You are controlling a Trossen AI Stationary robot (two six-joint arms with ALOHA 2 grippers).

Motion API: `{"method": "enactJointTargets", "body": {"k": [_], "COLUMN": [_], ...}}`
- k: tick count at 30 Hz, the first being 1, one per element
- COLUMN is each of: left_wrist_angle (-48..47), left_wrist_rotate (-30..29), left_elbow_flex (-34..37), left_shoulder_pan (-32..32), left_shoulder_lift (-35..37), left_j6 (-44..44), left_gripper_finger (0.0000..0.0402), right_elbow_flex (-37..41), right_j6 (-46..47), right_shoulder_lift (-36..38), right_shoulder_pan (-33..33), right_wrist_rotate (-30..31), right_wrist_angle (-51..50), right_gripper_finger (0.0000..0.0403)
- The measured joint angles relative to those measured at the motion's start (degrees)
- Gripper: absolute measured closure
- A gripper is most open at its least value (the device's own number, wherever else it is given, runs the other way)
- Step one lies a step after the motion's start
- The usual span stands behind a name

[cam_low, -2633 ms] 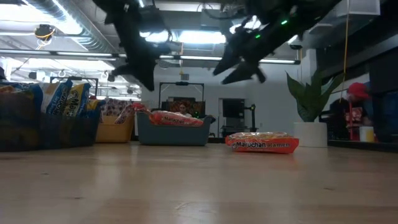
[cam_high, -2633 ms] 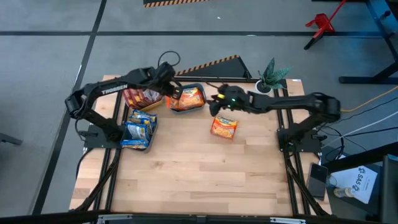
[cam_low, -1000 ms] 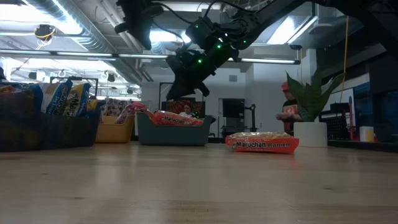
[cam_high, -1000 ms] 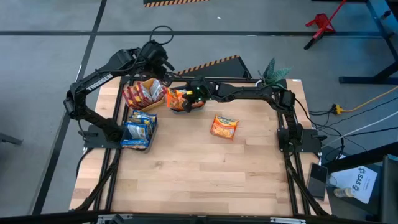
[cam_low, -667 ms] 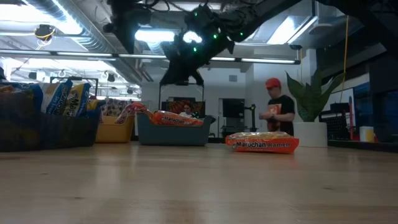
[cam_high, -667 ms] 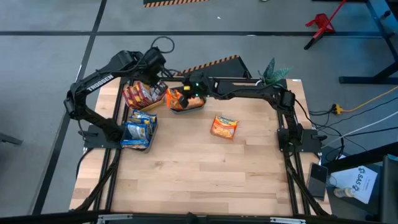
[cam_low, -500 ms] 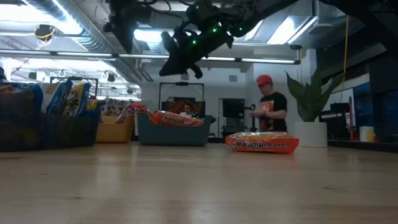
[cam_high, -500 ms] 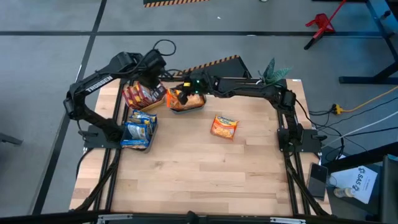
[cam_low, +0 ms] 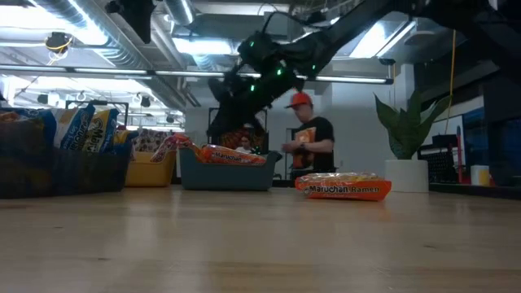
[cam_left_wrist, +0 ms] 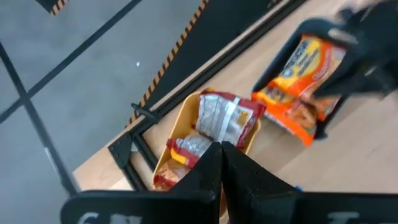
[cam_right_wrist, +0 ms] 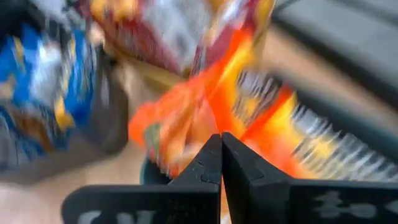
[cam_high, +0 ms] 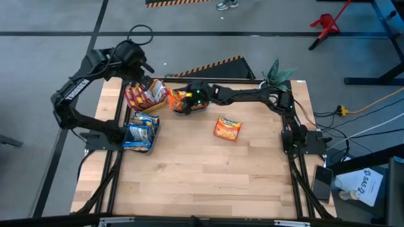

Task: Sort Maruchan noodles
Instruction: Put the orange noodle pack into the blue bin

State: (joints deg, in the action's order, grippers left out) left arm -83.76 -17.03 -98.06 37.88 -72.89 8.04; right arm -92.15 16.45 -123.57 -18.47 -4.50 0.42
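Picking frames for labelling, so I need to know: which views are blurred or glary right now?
Right wrist view: heavily motion-smeared, the orange packets are streaks, print unreadable. Left wrist view: mildly soft, the yellow bin still readable. Low view: bright ceiling lights leave the arms as dark silhouettes; the lone orange packet is sharp. High view: even light, no glare on the table.

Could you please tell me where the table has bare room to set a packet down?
The whole near half of the table is bare, below the loose orange packet, and so is the strip between that packet and the blue-packet bin. The far-left corner is crowded with the bins and the right tool.
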Motion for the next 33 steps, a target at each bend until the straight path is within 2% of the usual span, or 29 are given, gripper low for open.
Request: {"method": "enactJointTargets", "body": {"k": [6,12,19,23,26,28,33], "left_wrist_angle": [0.3,0.3,1.3,1.7,2.2,2.6,8.0], "left_wrist_rotate": [0.0,0.1,-0.2,-0.2,-0.2,0.2,10.3], "left_elbow_flex": [0.0,0.0,0.0,0.0,0.0,0.0,0.1], "left_shoulder_pan": [0.0,0.0,0.0,0.0,0.0,0.0,-0.1], "left_shoulder_lift": [1.4,1.7,1.7,1.7,1.7,1.7,1.7], "left_j6": [0.8,0.9,0.8,0.6,0.5,0.8,0.9], "left_gripper_finger": [0.0401,0.0401,0.0401,0.0401,0.0401,0.0401,0.0397], "right_elbow_flex": [-0.7,-0.7,-0.8,-4.5,-8.9,-12.0,-17.2], "right_j6": [0.5,0.3,-0.4,-2.0,-4.7,-5.7,-4.0], "right_shoulder_lift": [-2.1,-2.6,-2.4,-1.4,-0.4,-0.2,2.2], "right_shoulder_pan": [0.1,-0.2,-0.7,-0.7,-0.7,-0.7,-0.5], "right_wrist_rotate": [0.0,7.0,6.2,5.4,6.5,6.4,4.7], "right_wrist_angle": [-0.2,-6.3,-7.5,-9.8,-15.9,-24.2,-50.0], "right_gripper_finger": [0.0403,0.0403,0.0403,0.0403,0.0403,0.0403,0.0403]}}
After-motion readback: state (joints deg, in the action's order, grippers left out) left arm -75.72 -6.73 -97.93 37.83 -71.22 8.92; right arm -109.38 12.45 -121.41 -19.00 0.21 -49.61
